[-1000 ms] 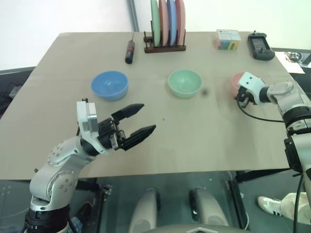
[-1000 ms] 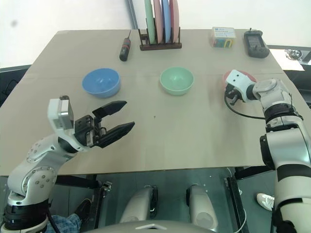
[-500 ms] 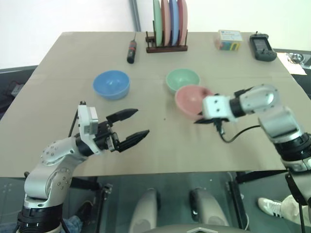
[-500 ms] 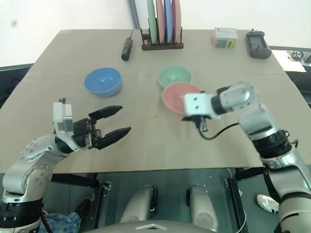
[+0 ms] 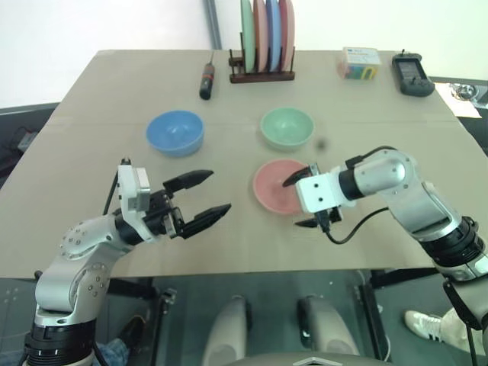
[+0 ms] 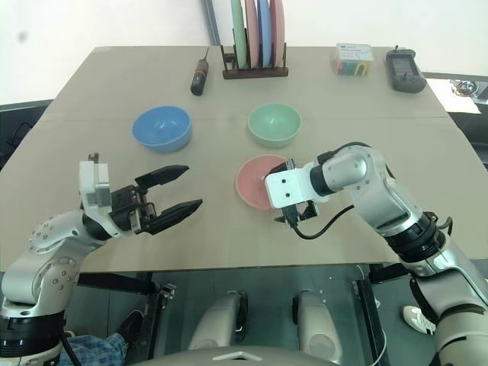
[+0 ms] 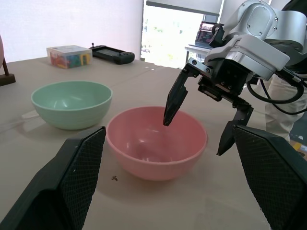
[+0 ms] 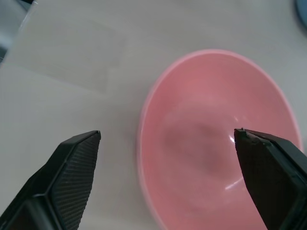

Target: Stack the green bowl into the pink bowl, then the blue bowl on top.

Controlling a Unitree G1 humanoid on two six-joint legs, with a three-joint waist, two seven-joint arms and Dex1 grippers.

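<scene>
Nearest, left gripper (image 5: 204,197) held level above the near part of the table (image 5: 91,152), black fingers spread wide on nothing, pointing toward the pink bowl (image 5: 276,185) as if parked ready for a later pick. Beside it, right gripper (image 5: 303,199) hanging at the pink bowl's near right edge, fingers parted to straddle the rim, one over the hollow and one outside, neither seen to pinch; judged a release, bowl upright on the table and free. Placed centrally, likely so as the base of the stack, within reach of both arms. Just beyond, green bowl (image 5: 287,128), upright, near the pink one but apart, next to go in. Further left, blue bowl (image 5: 174,133), upright and alone, well apart from the others, last in the order. Nothing stacked yet. At the far edge, a rack (image 5: 261,75) with plates (image 5: 264,32) on edge, a screwdriver (image 5: 205,79) to its left, a small box (image 5: 358,62) and a dark handheld device (image 5: 412,72) to its right. Counted: three bowls, one per colour; four plates; two grippers; one each of the rest.
</scene>
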